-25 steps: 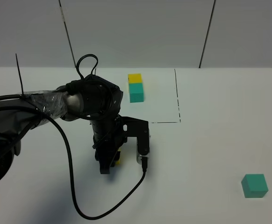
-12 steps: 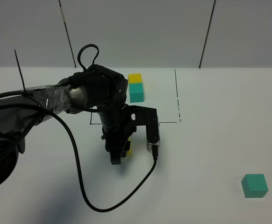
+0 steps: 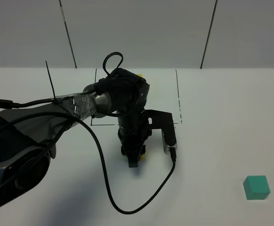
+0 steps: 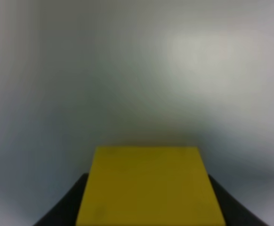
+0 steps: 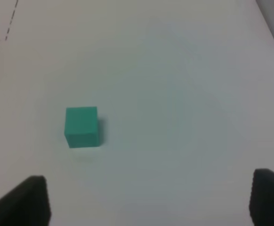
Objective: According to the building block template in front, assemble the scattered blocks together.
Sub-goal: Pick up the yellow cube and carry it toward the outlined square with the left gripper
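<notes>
Shifted right, toward dashed outline (image 3: 179,101) since earlier frame: left gripper (image 3: 133,159) clamped on yellow cube (image 4: 149,186). Right gripper (image 5: 149,202) spread wide, empty, above teal-green cube (image 3: 256,187) on desk (image 3: 221,117). Template (image 3: 139,74) apparently mostly hidden behind arm (image 3: 80,101).

Exterior high: mounted above the table (image 3: 221,117) and aimed obliquely down. The wall (image 3: 137,33) is seen along the top of frame, and the whole work area is covered from afar.
Left wrist: set very close. The yellow cube (image 4: 149,186) fills bottom centre and the background is blurred.
Right wrist: held higher, aimed down at the table. The teal cube (image 5: 82,126) is left of centre, the dashed line (image 5: 10,23) in the upper left corner, the fingertips (image 5: 26,202) in the bottom corners.
Shared with the exterior view: teal cube at lower right, dashed line right of centre, yellow cube just glimpsed at centre.
</notes>
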### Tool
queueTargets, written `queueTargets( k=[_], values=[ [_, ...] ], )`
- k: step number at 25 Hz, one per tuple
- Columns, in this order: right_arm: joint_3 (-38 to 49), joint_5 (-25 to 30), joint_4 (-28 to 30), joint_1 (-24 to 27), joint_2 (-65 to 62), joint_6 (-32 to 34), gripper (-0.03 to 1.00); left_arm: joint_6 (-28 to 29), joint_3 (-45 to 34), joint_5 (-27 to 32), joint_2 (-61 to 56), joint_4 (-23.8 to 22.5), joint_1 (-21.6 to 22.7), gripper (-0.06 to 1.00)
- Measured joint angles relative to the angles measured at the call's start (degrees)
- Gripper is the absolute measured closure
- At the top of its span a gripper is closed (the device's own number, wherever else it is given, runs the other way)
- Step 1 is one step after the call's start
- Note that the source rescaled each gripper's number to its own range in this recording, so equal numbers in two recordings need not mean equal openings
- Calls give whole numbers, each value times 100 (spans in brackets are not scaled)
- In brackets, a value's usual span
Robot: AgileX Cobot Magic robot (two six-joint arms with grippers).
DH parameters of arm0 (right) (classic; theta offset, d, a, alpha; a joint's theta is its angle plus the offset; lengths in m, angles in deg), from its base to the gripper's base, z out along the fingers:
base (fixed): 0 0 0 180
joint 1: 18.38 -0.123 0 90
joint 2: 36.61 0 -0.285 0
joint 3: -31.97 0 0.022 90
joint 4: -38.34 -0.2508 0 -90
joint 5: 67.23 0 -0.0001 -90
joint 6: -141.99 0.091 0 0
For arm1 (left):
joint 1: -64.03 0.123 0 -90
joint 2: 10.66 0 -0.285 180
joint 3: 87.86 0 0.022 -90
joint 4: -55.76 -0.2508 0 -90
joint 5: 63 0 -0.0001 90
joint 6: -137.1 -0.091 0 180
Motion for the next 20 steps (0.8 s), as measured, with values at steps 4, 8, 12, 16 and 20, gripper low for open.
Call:
queueTargets(
  k=[4,8,12,16,20],
  values=[
    [0,0,0,0,0,0,26,31,36,104,36,-130,0,94],
    [0,0,0,0,0,0,26,40,55,142,43,-159,0,94],
    [0,0,0,0,0,0,26,40,55,159,43,-167,0,94],
    [0,0,0,0,0,0,26,42,55,176,43,-167,0,94],
    [0,0,0,0,0,0,26,42,55,176,43,-83,0,94]
  ],
)
